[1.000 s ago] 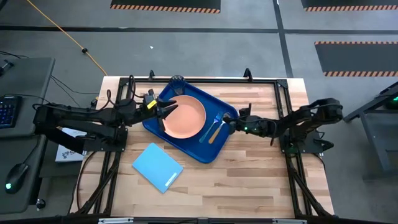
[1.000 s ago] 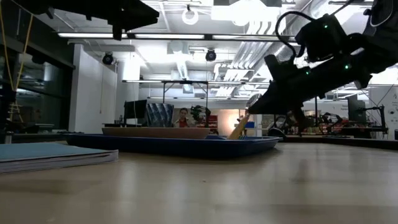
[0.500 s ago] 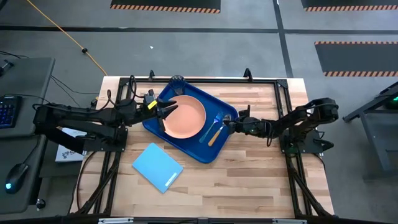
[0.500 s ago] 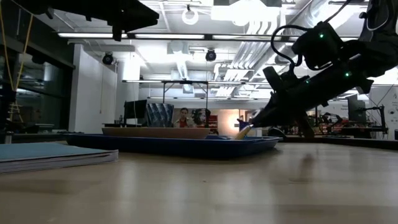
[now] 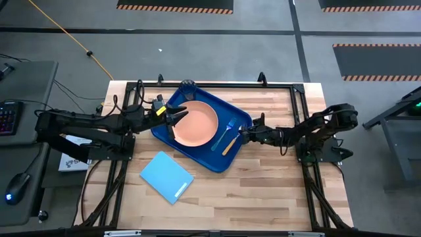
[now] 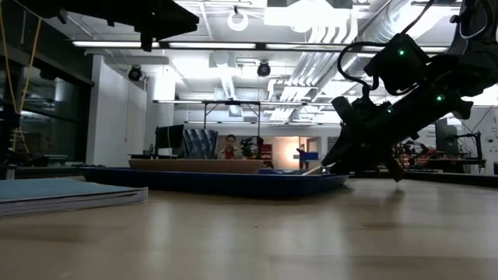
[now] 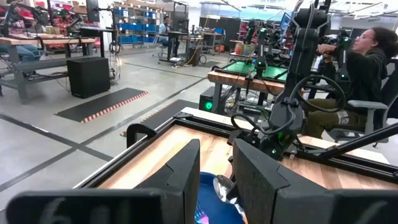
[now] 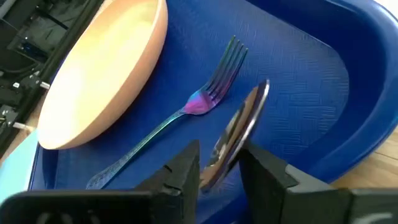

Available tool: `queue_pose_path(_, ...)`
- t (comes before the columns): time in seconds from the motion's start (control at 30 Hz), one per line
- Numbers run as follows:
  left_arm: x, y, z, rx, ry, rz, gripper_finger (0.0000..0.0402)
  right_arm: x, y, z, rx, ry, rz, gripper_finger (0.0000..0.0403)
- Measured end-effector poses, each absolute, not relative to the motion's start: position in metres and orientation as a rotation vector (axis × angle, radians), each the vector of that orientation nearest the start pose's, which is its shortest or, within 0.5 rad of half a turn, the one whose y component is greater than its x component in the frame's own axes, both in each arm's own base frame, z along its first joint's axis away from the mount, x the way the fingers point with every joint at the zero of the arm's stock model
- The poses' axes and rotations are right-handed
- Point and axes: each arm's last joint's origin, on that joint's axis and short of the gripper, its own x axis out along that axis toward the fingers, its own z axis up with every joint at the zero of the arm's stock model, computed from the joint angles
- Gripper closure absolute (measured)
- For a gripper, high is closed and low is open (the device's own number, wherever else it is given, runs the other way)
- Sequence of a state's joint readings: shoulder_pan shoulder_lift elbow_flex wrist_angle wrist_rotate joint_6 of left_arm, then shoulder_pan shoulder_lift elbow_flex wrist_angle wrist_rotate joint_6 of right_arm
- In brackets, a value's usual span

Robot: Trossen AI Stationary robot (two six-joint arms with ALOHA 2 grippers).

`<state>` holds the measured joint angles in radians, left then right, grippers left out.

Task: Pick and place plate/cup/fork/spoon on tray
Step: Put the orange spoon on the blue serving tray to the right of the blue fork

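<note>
Lowered flat onto the ribbed tray [image 8: 298,74], the spoon [image 8: 239,134] is being released by the right tool [image 8: 221,168].

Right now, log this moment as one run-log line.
right pincer: at spoon, over tray | fork, plate: on tray | left pincer: open beside plate

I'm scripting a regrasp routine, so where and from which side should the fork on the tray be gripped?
Probably grip the fork on its slim handle, coming down from above with the fingers across the handle's width. It lies flat on the tray floor, with its tines nearest to the right end effector. The plate lies close on one side and the spoon on the other, so a sideways approach looks crowded.
</note>
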<state>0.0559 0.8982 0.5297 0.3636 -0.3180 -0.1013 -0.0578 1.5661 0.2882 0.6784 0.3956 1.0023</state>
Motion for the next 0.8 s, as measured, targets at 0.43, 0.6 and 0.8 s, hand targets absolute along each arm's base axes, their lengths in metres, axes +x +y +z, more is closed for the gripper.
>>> queue_pose_path(0.43, 0.2001, 0.0203, 0.2774, -0.099, -0.014, 0.374, 0.0314, 0.2229, -0.0277, 0.097, 0.835, 0.296, -0.747, 0.0288)
queue_pose_path(0.6, 0.2001, 0.0203, 0.2773, -0.099, -0.014, 0.374, 0.0314, 0.2229, -0.0302, 0.0971, 0.829, 0.299, -0.748, 0.0288)
queue_pose_path(0.8, 0.2001, 0.0203, 0.2774, -0.099, -0.014, 0.374, 0.0314, 0.2321, -0.0317, 0.1027, 0.758, 0.315, -0.761, 0.0288)
